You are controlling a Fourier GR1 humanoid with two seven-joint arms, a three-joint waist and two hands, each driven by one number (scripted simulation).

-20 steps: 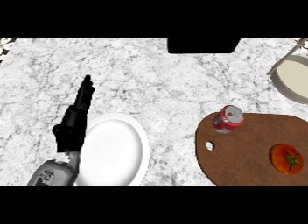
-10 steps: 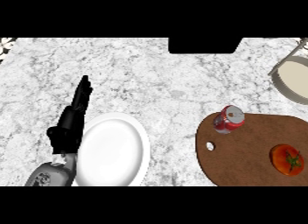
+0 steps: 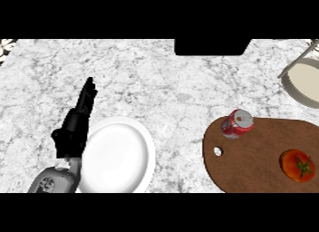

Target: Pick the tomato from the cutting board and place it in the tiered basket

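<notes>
Left hand (image 3: 75,129) rests open, fingers straight, overlapping the white plate (image 3: 118,154) on its right. Far right of it I see the tomato (image 3: 298,165) unpicked on the cutting board (image 3: 256,158), soda can (image 3: 238,123) at its rim; tiered basket (image 3: 311,81) beyond.

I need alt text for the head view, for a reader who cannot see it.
A tomato lies on a brown cutting board at right, with a red can at the board's far edge. The left hand rests open beside a white plate; the tiered basket stands at upper right.
</notes>
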